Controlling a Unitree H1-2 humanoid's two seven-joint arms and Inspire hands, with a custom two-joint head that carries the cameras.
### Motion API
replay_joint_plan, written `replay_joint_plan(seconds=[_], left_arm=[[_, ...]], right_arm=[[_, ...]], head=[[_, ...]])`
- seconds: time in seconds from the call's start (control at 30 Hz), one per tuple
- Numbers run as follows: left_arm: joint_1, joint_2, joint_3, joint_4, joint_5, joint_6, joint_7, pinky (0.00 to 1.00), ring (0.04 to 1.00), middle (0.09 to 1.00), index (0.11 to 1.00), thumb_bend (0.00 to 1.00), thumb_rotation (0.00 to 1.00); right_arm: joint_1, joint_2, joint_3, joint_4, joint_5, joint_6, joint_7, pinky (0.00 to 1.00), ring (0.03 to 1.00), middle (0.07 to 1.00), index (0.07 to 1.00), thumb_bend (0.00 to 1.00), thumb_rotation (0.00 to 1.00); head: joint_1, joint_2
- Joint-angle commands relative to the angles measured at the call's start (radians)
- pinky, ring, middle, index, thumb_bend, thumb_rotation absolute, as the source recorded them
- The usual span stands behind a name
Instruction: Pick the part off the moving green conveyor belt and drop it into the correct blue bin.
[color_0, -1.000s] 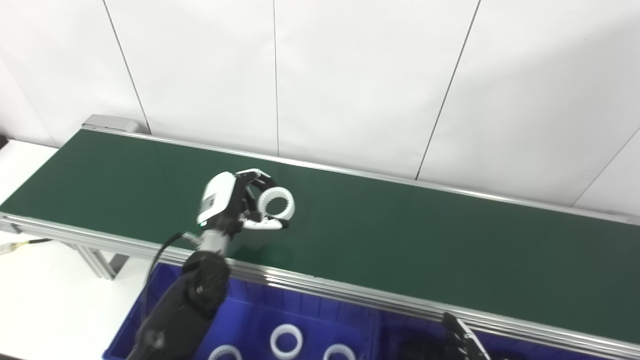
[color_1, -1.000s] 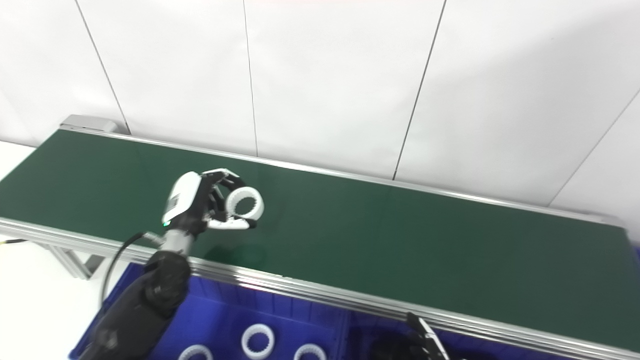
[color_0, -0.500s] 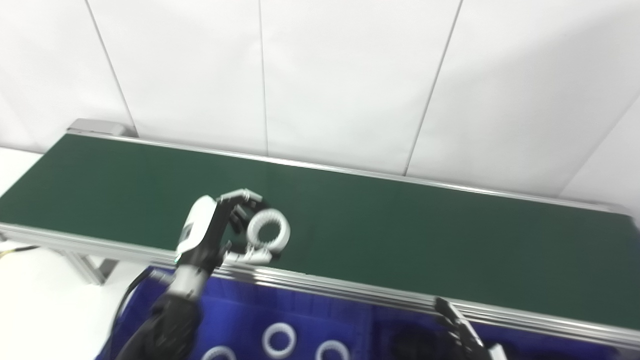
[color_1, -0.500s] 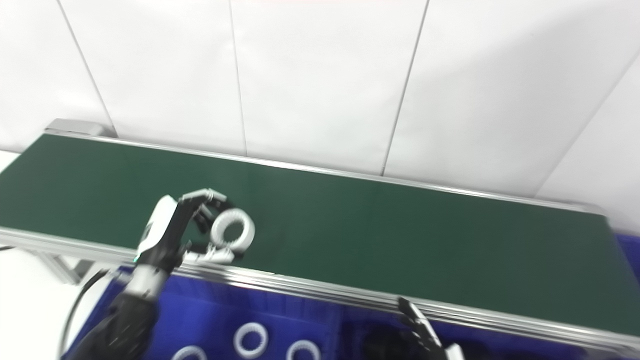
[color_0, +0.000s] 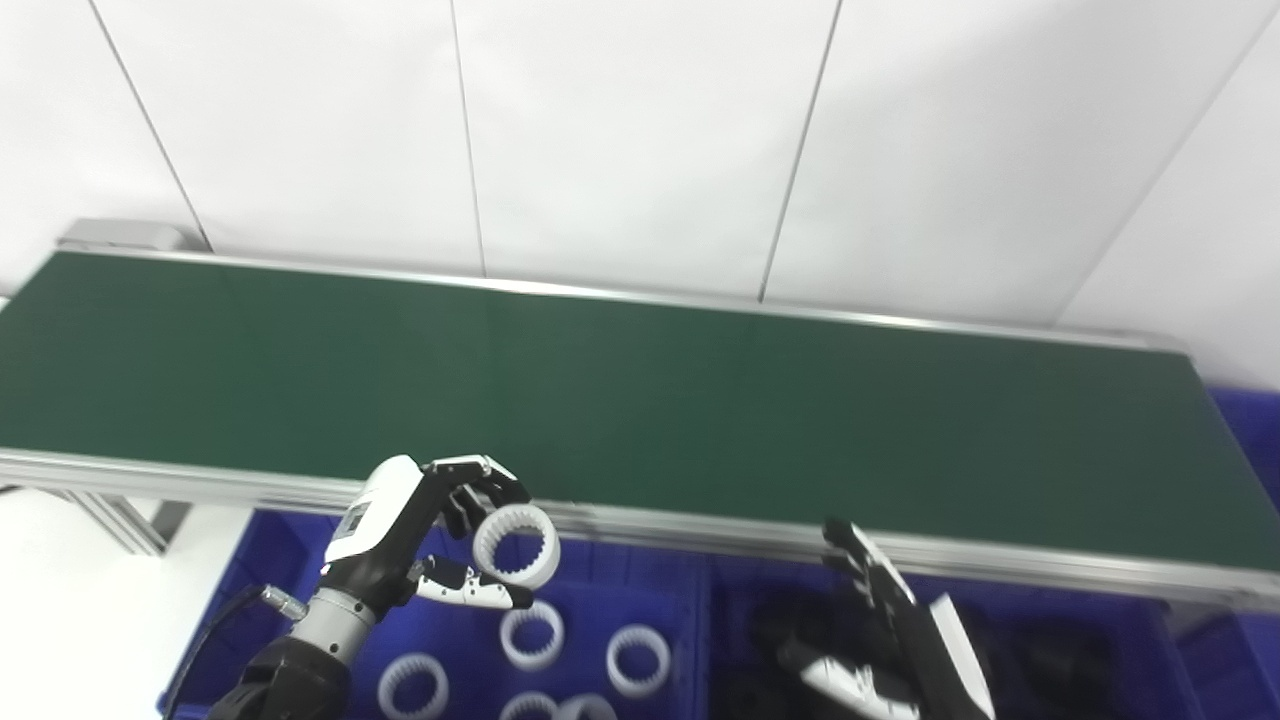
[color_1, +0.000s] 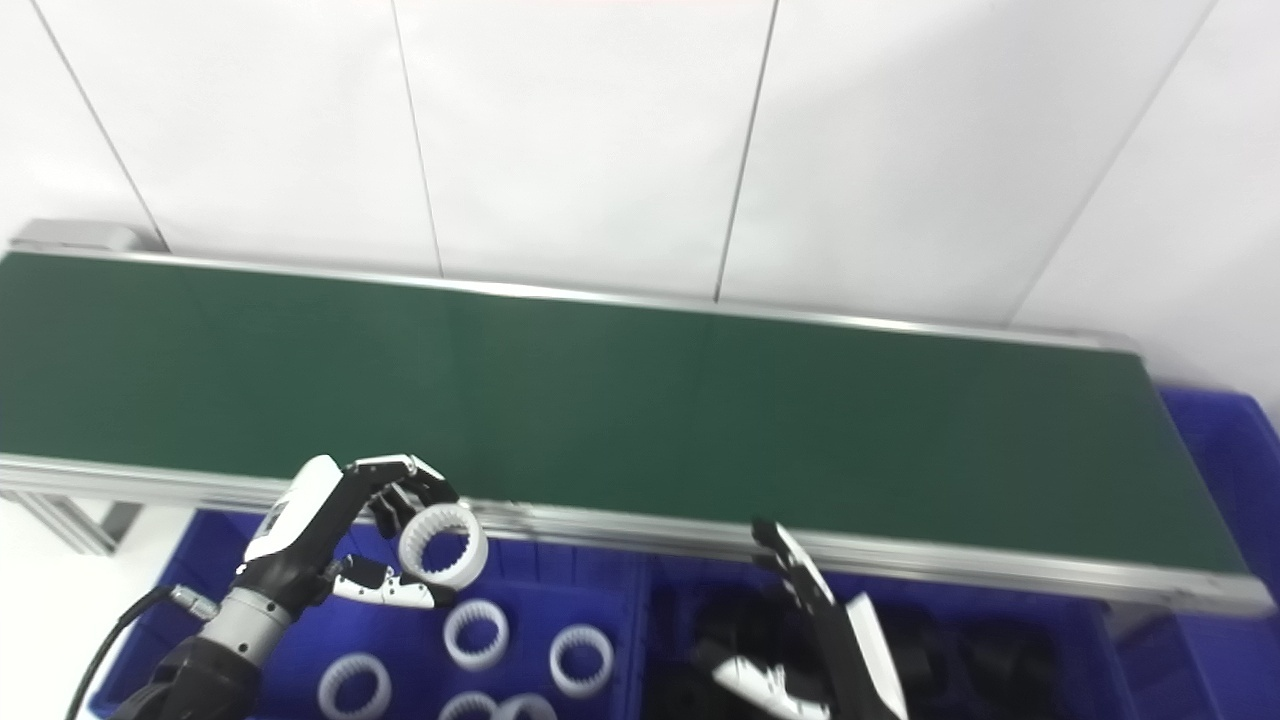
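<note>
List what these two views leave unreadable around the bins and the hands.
- Right bin: its dark contents blur into shadow in both views; no part shape can be told.
- Left bin: the bottom edge cuts it off, so the count of white rings stays unknown.
- Right hand: wrist and arm are cut off by the bottom edge.
- Left hand: its fingers cover part of the held ring.

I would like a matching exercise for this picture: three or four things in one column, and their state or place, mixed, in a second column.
Things:
1. left hand
2. right hand
3. conveyor belt
4. left blue bin

States:
a. open, holds nothing
b. no part on it
c. shut on a white toothed ring
d. holds white rings

Pairs: 1-c, 2-a, 3-b, 4-d
</note>
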Motion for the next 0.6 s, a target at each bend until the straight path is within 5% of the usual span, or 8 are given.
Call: replay_joint_plan(seconds=[0.0, 0.2, 0.33, 0.4, 0.53, 0.57], left_arm=[[-0.003, 0.018, -0.010, -0.042, 0.033, -0.026, -0.008, 0.44, 0.441, 0.507, 0.492, 0.50, 0.00], [0.007, 0.053, -0.063, -0.057, 0.142, 0.003, -0.076, 0.40, 0.410, 0.496, 0.518, 0.50, 0.00], [0.011, 0.069, -0.087, -0.081, 0.213, 0.048, -0.129, 0.47, 0.436, 0.521, 0.495, 0.50, 0.00], [0.014, 0.072, -0.094, -0.090, 0.254, 0.055, -0.133, 0.56, 0.613, 0.663, 0.496, 0.50, 0.04], [0.017, 0.081, -0.105, -0.104, 0.321, 0.060, -0.147, 0.71, 0.757, 0.799, 0.499, 0.51, 0.06], [0.016, 0.086, -0.110, -0.106, 0.343, 0.056, -0.149, 0.77, 0.804, 0.838, 0.646, 0.61, 0.10]], right_arm=[[-0.010, 0.002, -0.005, -0.052, 0.010, 0.028, 0.005, 0.77, 0.857, 0.897, 0.914, 0.77, 0.52], [-0.007, 0.004, -0.007, -0.083, 0.017, 0.054, 0.007, 0.77, 0.854, 0.888, 0.910, 0.78, 0.51], [-0.003, 0.003, -0.008, -0.093, 0.019, 0.059, 0.010, 0.76, 0.847, 0.882, 0.908, 0.78, 0.51], [0.000, 0.002, -0.008, -0.101, 0.014, 0.062, 0.011, 0.76, 0.846, 0.883, 0.908, 0.79, 0.52], [0.003, 0.004, -0.007, -0.111, 0.013, 0.065, 0.014, 0.76, 0.843, 0.881, 0.907, 0.78, 0.52], [0.004, 0.005, -0.007, -0.113, 0.015, 0.068, 0.015, 0.76, 0.843, 0.880, 0.907, 0.78, 0.51]], head=[[0.001, 0.015], [-0.004, 0.040], [-0.002, 0.050], [-0.004, 0.054], [-0.005, 0.058], [-0.005, 0.058]])
